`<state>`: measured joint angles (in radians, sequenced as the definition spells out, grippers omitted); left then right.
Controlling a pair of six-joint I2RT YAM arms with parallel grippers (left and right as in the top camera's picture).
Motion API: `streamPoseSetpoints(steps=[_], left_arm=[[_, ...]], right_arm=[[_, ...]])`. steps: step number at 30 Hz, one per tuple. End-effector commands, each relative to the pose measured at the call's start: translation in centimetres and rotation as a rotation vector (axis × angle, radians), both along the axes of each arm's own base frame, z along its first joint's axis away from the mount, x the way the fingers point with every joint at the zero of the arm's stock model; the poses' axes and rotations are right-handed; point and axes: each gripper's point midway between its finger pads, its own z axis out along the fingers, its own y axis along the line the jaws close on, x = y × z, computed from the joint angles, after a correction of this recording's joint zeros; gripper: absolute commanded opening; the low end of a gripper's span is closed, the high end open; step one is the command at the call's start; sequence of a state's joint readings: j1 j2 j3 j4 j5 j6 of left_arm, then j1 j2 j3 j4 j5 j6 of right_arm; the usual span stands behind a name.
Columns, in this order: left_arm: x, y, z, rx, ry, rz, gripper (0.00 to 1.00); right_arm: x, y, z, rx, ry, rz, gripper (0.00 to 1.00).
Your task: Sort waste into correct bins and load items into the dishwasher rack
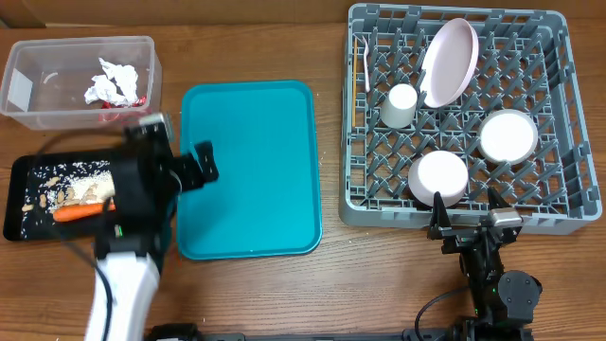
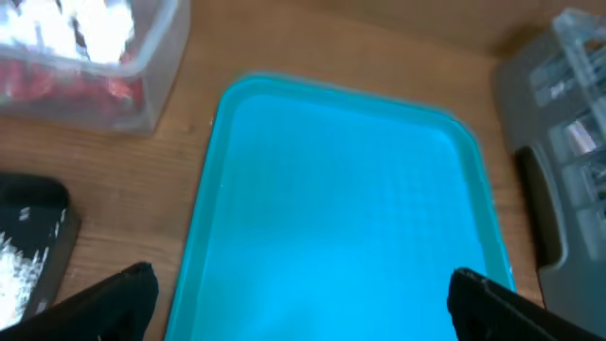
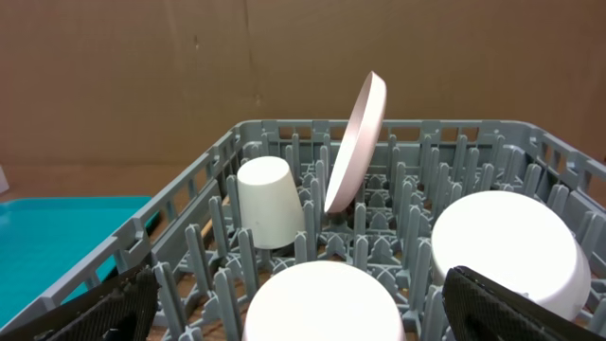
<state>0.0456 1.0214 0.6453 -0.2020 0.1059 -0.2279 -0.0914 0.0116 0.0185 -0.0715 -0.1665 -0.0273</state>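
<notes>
Left gripper point(image 2: 301, 282) gapes empty over teal tray point(image 2: 341, 189); right gripper point(image 1: 471, 224) likewise at 6 o'clock of rack point(image 1: 454, 13); your plate point(image 1: 448, 62) stands wedged on edge, likely for draining.

No legible text, brand, number or sign in any of the three views. Pale label point(image 1: 18, 91) on left end of tub point(image 1: 57, 45): too small to read, with no marking made out.
</notes>
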Motion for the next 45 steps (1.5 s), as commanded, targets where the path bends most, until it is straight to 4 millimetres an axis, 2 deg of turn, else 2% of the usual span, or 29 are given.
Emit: streamPoseSetpoints(steps=[1,7,15,22,30,45], left_arm=[[-2.6,-0.5,-0.6,0.050,-0.123,-0.049,1.00],[-5.6,-0.4,0.0,0.079,-0.369,-0.037,1.00],[-7.4,0.2,0.4,0.102,-0.558,0.007,1.00],[-8.2,0.3,0.8,0.159,-0.587,0.002,1.00],[-9.1,0.2,-1.6,0.206,-0.502,-0.022,1.00],[-9.2,0.2,-1.4,0.232,-0.512,-0.032,1.00]], right_arm=[[0.0,-0.3,-0.3,-0.007,-0.002,-0.016,1.00],[0.0,-0.3,-0.3,-0.007,-0.002,-0.016,1.00],[0.0,-0.3,-0.3,-0.007,-0.002,-0.016,1.00],[0.0,-0.3,-0.3,-0.007,-0.002,-0.016,1.00],[0.0,-0.3,-0.3,-0.007,-0.002,-0.016,1.00],[0.0,-0.3,-0.3,-0.007,-0.002,-0.016,1.00]])
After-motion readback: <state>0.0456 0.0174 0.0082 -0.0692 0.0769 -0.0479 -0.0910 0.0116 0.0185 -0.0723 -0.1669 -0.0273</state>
